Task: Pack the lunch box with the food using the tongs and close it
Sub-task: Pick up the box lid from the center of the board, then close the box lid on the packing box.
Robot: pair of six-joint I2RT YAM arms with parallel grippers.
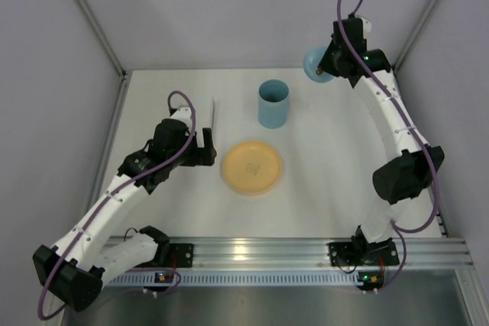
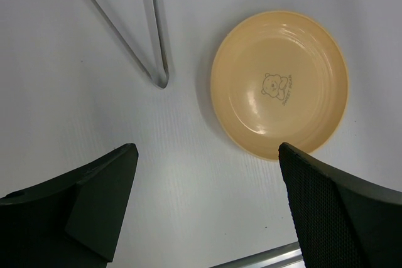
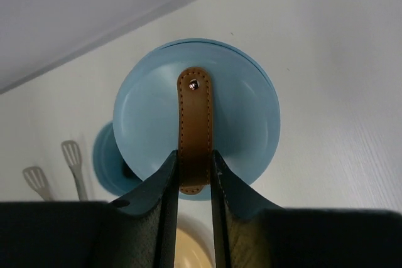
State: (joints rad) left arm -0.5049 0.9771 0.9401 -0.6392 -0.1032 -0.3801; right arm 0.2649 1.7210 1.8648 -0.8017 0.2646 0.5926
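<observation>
Grey walls close in the white bench, and I read this as the closing step. My right gripper has its jaws pinched tight on the brown strap of the lid, up by the far right corner; the strap is the one thin thing to grab on that flat disc. The lunch box stands upright and uncovered near the middle of the far edge, ready for the lid. The plate at mid-bench is bare. No food shows, so I judge it packed, though I cannot see into the box. The tongs lie flat left of the lunch box, and my left gripper hovers near them, jaws wide and holding nothing, out of the way.
</observation>
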